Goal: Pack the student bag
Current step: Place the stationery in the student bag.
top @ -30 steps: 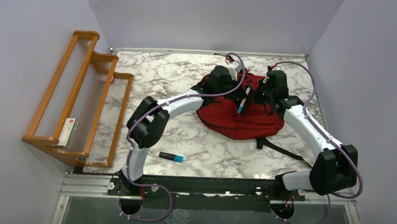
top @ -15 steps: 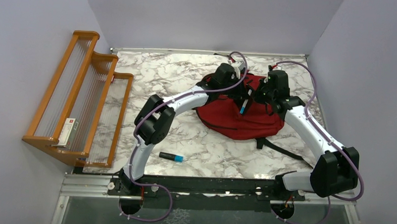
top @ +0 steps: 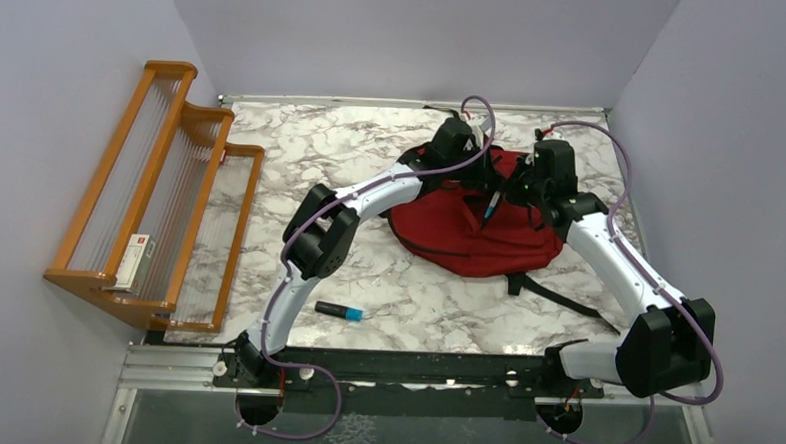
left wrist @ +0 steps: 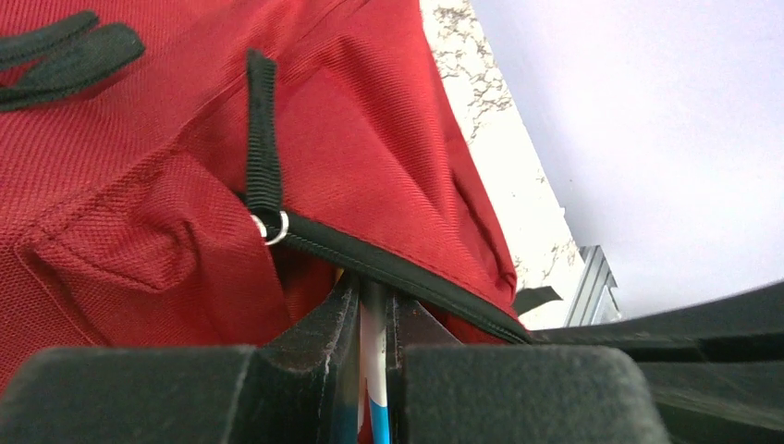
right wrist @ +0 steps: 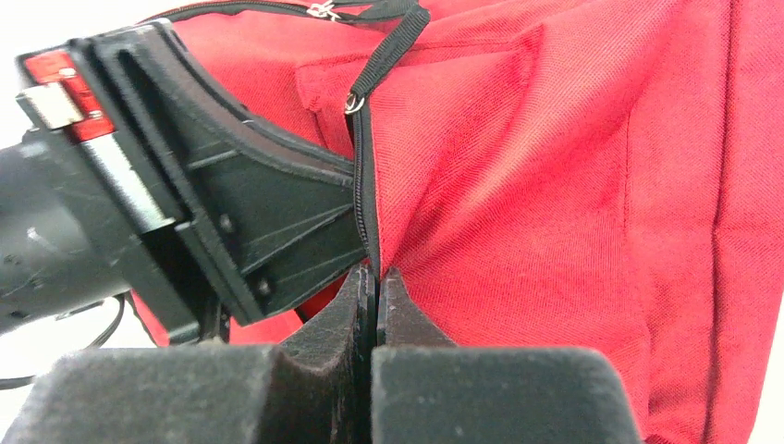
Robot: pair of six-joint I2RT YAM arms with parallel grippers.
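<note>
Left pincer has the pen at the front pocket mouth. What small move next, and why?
Probably ease the left pincer slightly deeper, then open it. The pen tip already sits under the black zipper edge of the student bag, and the right pincer, shut on that edge, holds the pocket open.

Plain pale lavender walls (top: 407, 32) enclose a white-and-grey marbled counter (top: 322, 149). At the frame's left, an orange wooden rack (top: 160, 192) stands along the left wall.
</note>
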